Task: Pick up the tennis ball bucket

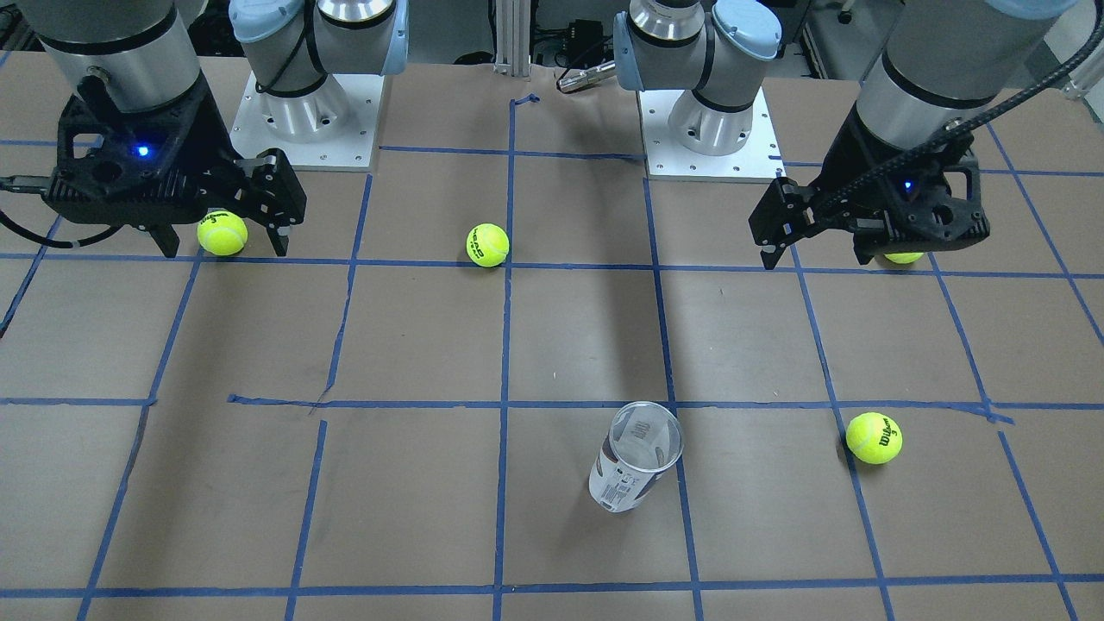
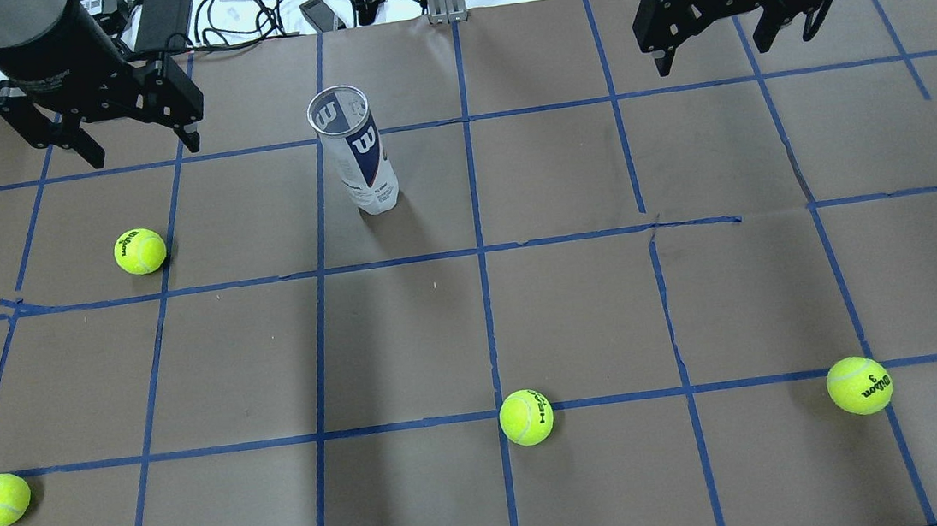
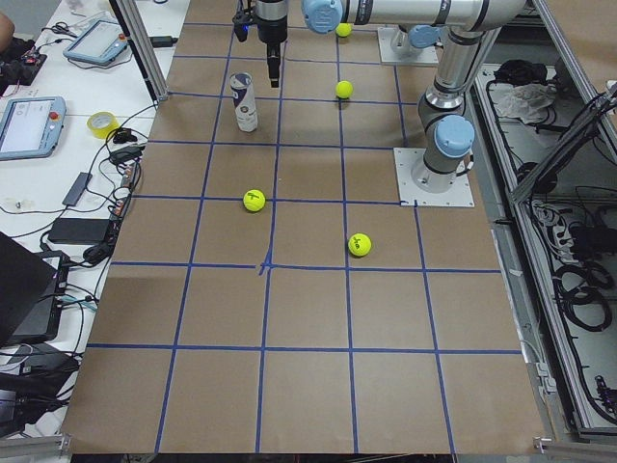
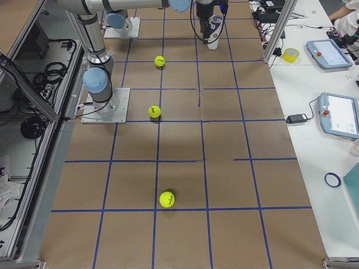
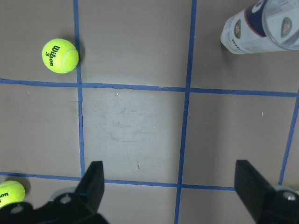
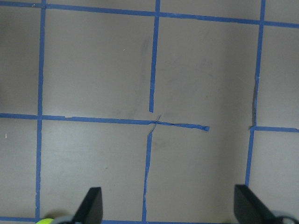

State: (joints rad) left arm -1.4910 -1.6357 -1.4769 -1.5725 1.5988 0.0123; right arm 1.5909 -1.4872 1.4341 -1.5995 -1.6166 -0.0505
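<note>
Away from the tennis ball bucket [image 2: 354, 149], left hand [image 2: 146, 152], right hand [image 2: 712, 56] wide open

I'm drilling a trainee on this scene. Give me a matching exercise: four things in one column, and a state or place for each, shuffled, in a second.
Things:
1. tennis ball bucket
2. left claw
3. right claw
4. ball printed Wilson

States or places:
A. open, its wrist view shows no bucket
B. lying by a blue tape crossing
C. upright, no balls inside
D. open, its wrist view shows the bucket

Pairs: 1-C, 2-D, 3-A, 4-B.
</note>
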